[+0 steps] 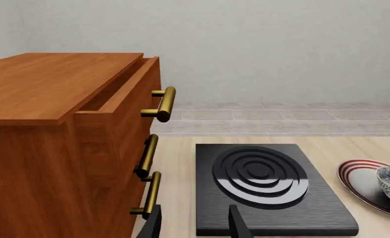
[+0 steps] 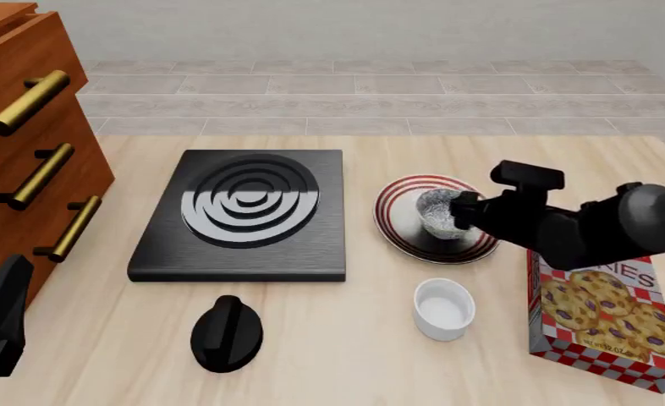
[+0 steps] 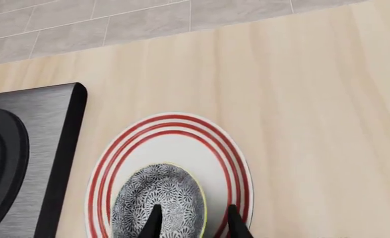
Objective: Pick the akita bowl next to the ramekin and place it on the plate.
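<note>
The akita bowl (image 2: 441,211) sits on the plate (image 2: 398,222), with the right gripper (image 3: 192,220) straddling its right rim, fingers (image 3: 151,223) either side of the wall; I cannot tell whether they still pinch it. I judge the step to be release: I spread the jaws fully, then lift straight up to avoid tipping it. The left gripper (image 1: 195,223) idles spread near the stove (image 1: 268,188).

red-checked cookie box (image 2: 609,317), partial red lettering, possibly "…NIES", rest hidden by the arm, no other text
</note>
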Action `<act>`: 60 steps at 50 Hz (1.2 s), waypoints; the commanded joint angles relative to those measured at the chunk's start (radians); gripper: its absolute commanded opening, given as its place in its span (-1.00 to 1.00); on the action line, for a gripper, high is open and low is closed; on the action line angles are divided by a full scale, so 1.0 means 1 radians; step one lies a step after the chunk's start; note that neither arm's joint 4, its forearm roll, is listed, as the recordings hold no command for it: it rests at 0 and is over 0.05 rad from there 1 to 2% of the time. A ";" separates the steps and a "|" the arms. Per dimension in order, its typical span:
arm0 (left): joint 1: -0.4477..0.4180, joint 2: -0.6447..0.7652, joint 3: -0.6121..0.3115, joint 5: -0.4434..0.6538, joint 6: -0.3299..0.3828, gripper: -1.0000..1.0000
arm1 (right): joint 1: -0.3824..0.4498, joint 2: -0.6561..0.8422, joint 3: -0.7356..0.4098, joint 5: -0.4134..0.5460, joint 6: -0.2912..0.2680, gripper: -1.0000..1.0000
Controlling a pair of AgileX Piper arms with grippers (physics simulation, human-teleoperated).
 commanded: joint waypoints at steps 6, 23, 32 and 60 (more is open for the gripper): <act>0.000 0.000 0.000 0.000 0.000 1.00 | -0.003 -0.005 -0.001 -0.001 -0.005 1.00; 0.000 0.000 0.000 0.000 0.000 1.00 | -0.018 -0.061 -0.050 0.069 -0.016 1.00; 0.000 0.000 0.000 0.000 0.000 1.00 | -0.022 -0.089 -0.066 0.099 -0.019 1.00; 0.000 0.000 0.000 0.000 0.000 1.00 | -0.037 -0.215 -0.042 0.152 -0.015 1.00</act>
